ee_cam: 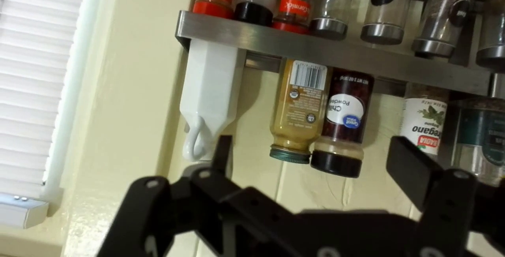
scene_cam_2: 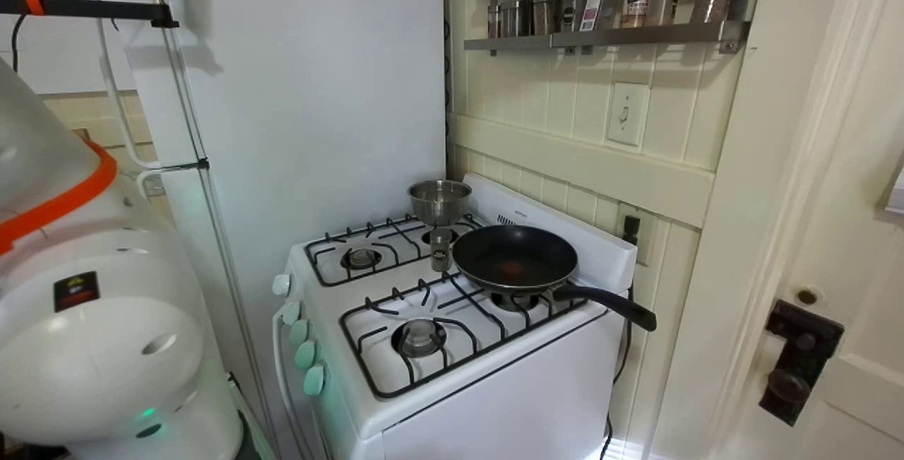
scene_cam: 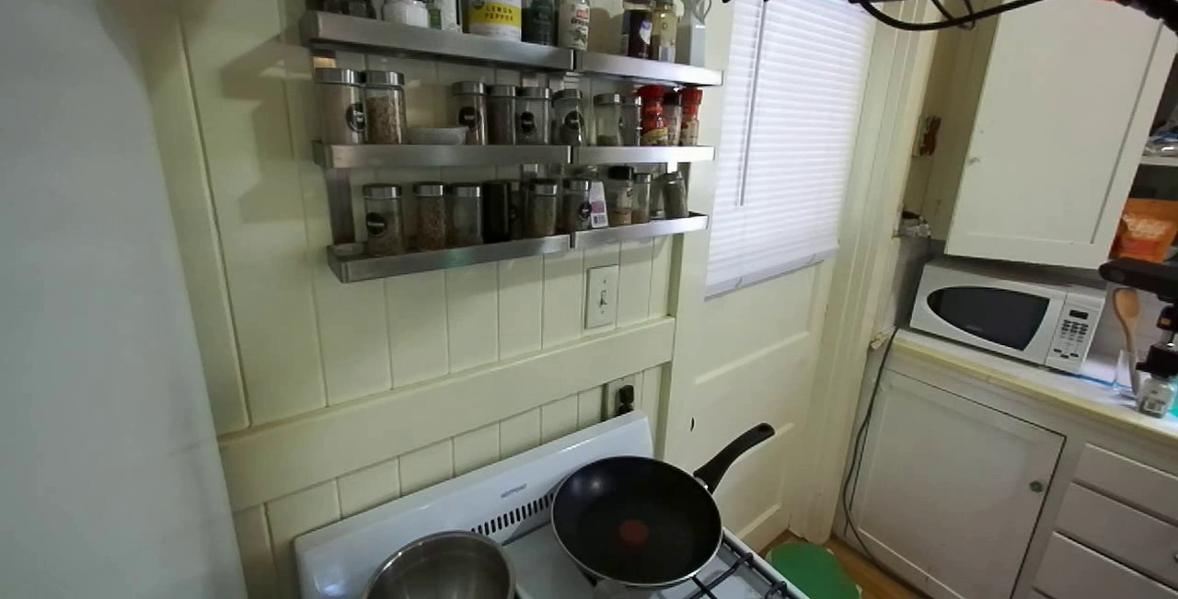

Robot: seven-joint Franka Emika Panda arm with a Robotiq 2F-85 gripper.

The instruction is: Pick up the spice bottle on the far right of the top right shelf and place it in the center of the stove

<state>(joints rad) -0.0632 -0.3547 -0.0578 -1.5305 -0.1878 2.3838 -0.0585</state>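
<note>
Black tool (ee_cam: 311, 154) (jaws apart) opposite shelf (ee_cam: 335, 54)

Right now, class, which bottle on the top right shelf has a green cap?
The mustard-yellow bottle, between the white bottle and the chili powder; the latter's cap is black, the former shows no green.

Below the shelf (scene_cam: 488, 155), the stove (scene_cam_2: 508, 396) bears bowl (scene_cam_2: 439, 202) and pan (scene_cam_2: 515, 258).

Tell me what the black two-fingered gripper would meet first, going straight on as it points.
Likely the clear, green-lidded bottle of tan spice or the dark, black-capped chili powder bottle: in the wrist view both show in the gap of the open gripper. Depth leaves unclear which comes first.
</note>
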